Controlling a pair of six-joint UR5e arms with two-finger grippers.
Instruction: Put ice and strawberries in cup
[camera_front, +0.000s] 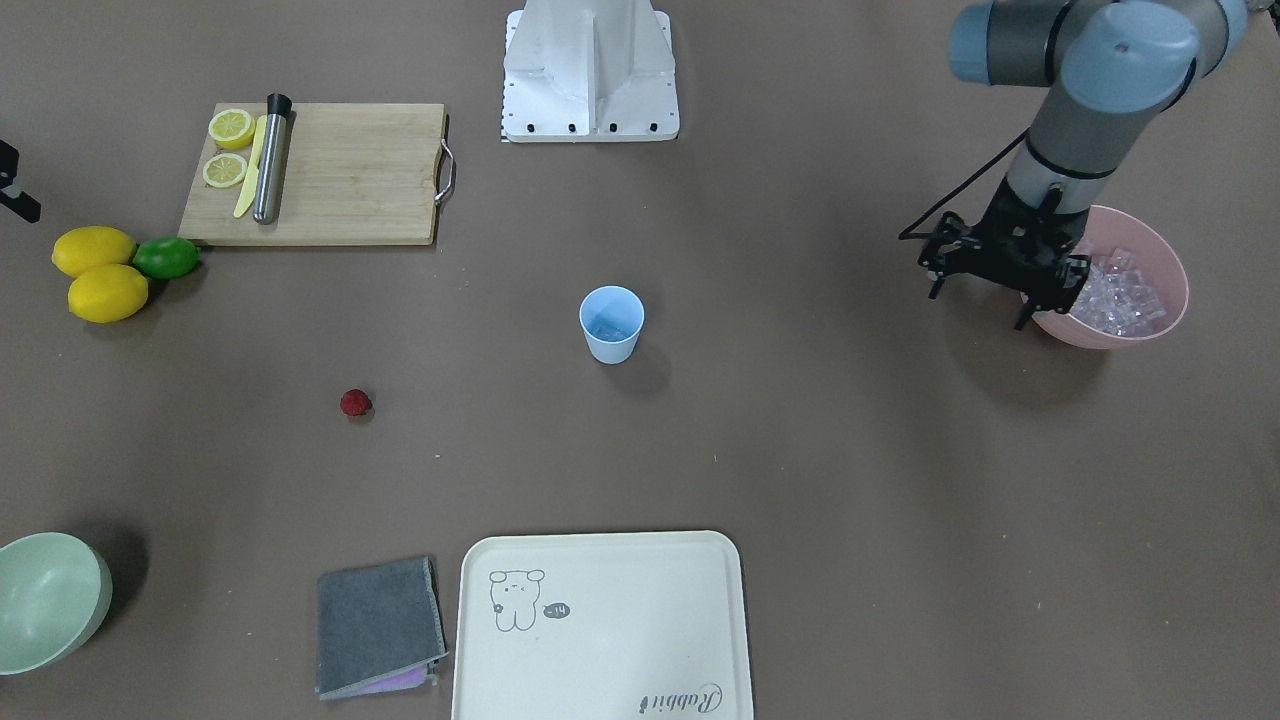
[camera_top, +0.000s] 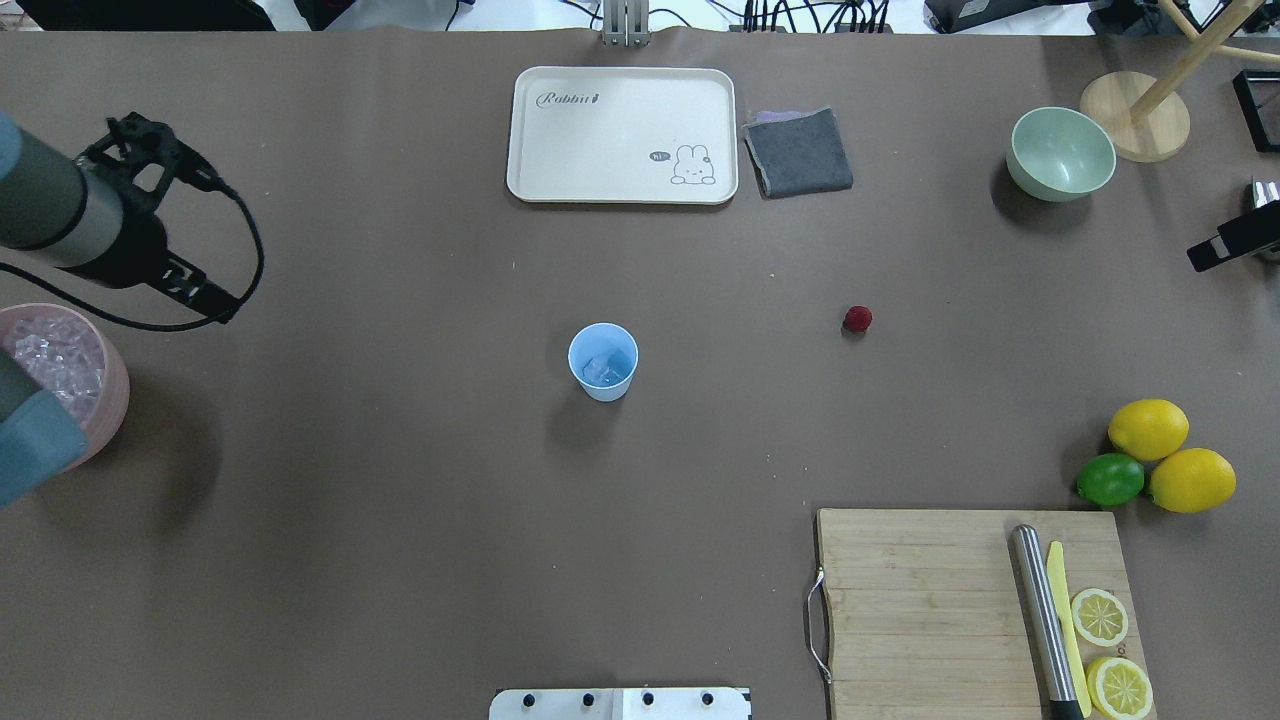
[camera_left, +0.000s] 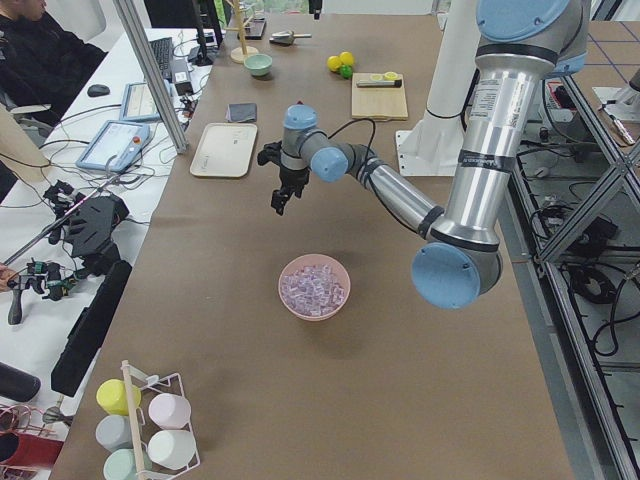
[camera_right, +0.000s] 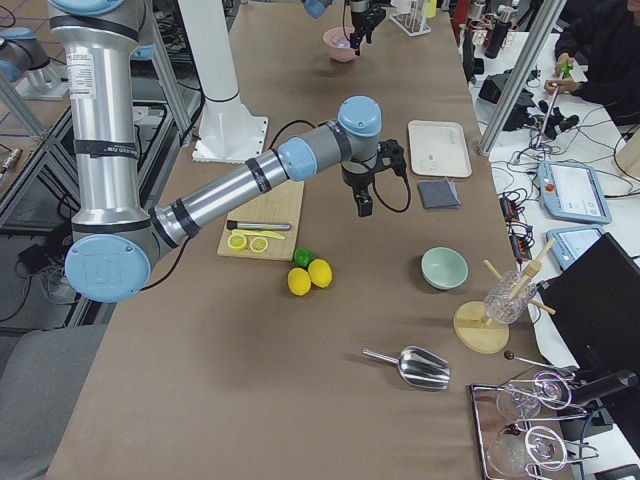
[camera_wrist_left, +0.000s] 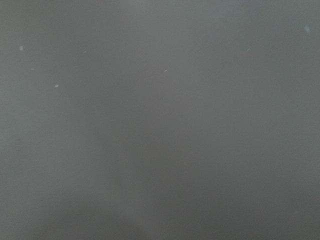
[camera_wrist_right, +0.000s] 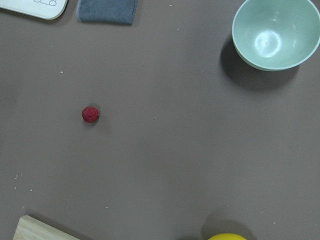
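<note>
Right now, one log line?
left gripper: by pink bowl, jaws open | cup: some ice inside | strawberry: on table, outside cup | right gripper: jaws open

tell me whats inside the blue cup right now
The cup holds clear ice at its bottom; how many cubes is too small to tell, and anything under them is covered. No berry inside: the strawberry lies on the table, apart from it.

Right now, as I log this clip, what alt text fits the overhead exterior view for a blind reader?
A light blue cup with ice in it stands in the middle of a brown table; one strawberry lies apart to its right. The left arm reaches in at the left edge by a pink bowl of more ice.
</note>
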